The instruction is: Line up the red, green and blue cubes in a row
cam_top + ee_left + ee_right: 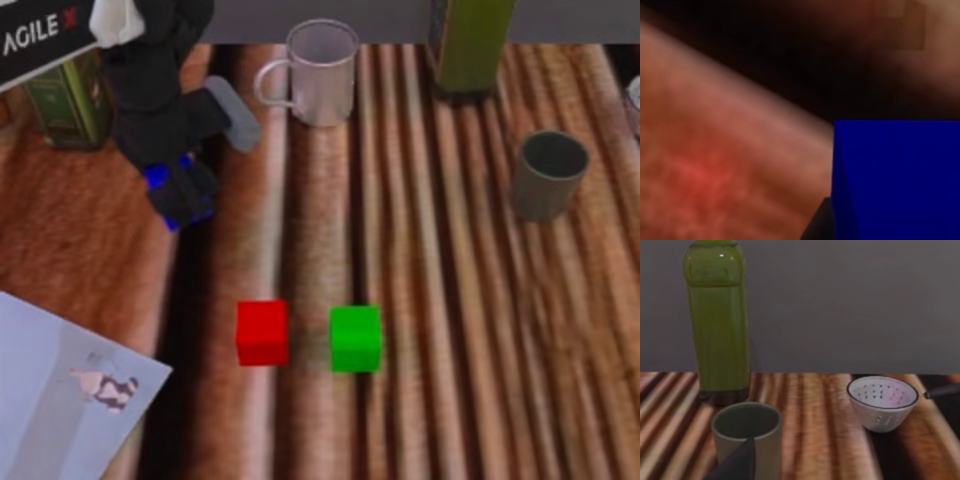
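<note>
The red cube point(262, 332) and the green cube point(356, 338) sit side by side on the wooden table point(450, 330), a narrow gap between them, red on the left. My left gripper point(180, 195) is up and left of the red cube, shut on the blue cube point(155, 178), which shows only as blue patches around the dark fingers. In the left wrist view the blue cube point(895, 180) fills one corner, with a dark finger point(821, 222) pressed against its side. My right gripper is outside the top view, off the table's right side.
A clear mug point(320, 72) and a green bottle point(470, 40) stand at the back. A grey-green cup point(548, 172) is at the right, with a white colander point(882, 402) beyond it. A green tin point(68, 100) stands back left; a printed sheet point(60, 400) lies front left.
</note>
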Robot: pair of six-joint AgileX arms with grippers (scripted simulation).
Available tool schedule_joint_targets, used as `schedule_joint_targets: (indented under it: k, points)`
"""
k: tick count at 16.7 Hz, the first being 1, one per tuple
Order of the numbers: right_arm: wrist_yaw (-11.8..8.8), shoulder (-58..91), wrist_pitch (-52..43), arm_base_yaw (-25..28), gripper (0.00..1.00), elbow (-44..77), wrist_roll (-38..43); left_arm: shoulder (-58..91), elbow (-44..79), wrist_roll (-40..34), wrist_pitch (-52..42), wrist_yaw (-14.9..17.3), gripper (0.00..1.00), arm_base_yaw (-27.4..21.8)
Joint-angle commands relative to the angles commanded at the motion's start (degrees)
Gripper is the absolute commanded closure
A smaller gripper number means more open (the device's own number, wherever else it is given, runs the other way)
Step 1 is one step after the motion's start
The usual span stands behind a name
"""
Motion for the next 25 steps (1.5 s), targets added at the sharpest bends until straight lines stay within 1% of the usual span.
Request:
schedule_joint_targets:
  k: [4, 6, 9, 15, 17, 18, 20, 25]
  points:
    - [0.00, 0.00, 0.00, 0.00, 0.00, 0.00, 0.00, 0.25, 0.01, 0.10, 0.09, -0.03, 1.00, -0.45]
    - [0.00, 0.00, 0.00, 0.00, 0.00, 0.00, 0.00, 1.11, 1.70, -0.03, -0.77, -0.03, 1.00, -2.50]
    - [0.00, 0.00, 0.00, 0.00, 0.00, 0.00, 0.00, 3.56, 6.68, -0.84, -3.39, -0.05, 1.00, -9.30]
    - [0.00, 0.00, 0.00, 0.00, 0.00, 0.00, 0.00, 9.39, 18.98, -3.39, -10.10, -0.07, 1.00, -27.19]
    - [0.00, 0.00, 0.00, 0.00, 0.00, 0.00, 0.00, 10.59, 22.02, -4.09, -11.65, -0.09, 1.00, -31.72]
    - [0.00, 0.00, 0.00, 0.00, 0.00, 0.00, 0.00, 10.96, 23.04, -4.34, -12.15, -0.11, 1.00, -33.12]
    - [0.00, 0.00, 0.00, 0.00, 0.00, 0.00, 0.00, 11.20, 23.77, -4.54, -12.51, -0.12, 1.00, -34.09]
    - [0.00, 0.00, 0.00, 0.00, 0.00, 0.00, 0.00, 11.04, 22.67, -4.36, -11.39, -0.10, 1.00, -34.02]
